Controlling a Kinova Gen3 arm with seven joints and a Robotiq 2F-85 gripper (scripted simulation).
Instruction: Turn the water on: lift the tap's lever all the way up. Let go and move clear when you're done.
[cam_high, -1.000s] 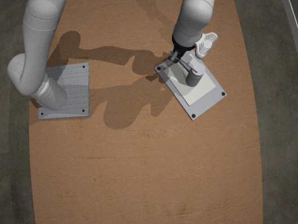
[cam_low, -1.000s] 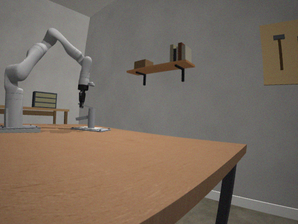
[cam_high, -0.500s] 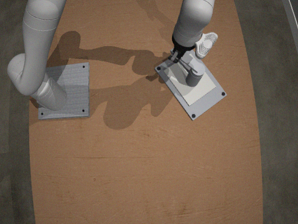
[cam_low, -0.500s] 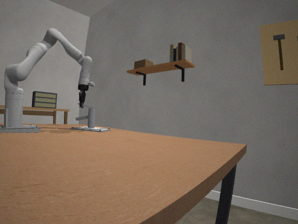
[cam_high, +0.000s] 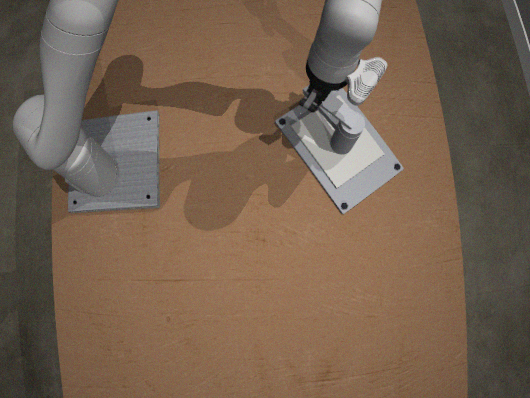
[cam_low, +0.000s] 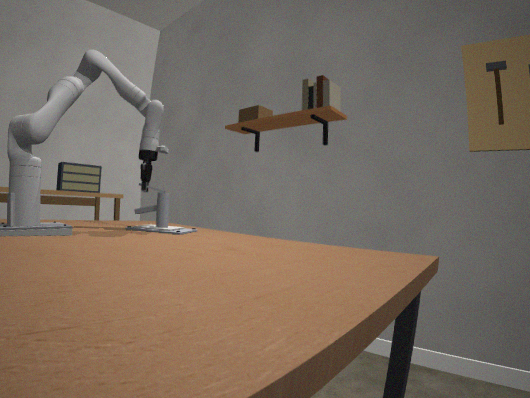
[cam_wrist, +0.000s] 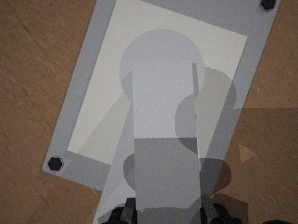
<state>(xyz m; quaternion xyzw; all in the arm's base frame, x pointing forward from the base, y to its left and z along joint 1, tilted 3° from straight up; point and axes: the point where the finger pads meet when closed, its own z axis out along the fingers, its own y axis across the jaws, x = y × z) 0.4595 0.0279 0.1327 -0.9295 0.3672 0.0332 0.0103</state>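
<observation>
The grey tap (cam_high: 343, 136) stands upright on a grey base plate (cam_high: 342, 157) with a white pad, on the far right part of the wooden table. Its lever (cam_high: 325, 107) reaches out from the top of the tap body toward the plate's far corner. My gripper (cam_high: 311, 100) points straight down and is shut on the lever's free end. In the side view the gripper (cam_low: 145, 187) meets the lever (cam_low: 152, 190) above the tap's spout (cam_low: 145, 210). In the wrist view the lever (cam_wrist: 167, 145) fills the middle, with my dark fingertips on either side at the bottom edge.
My arm's base sits on a grey mounting plate (cam_high: 120, 160) at the table's left. The table edge runs along the right side. A wall shelf (cam_low: 285, 120) with books hangs well behind the table.
</observation>
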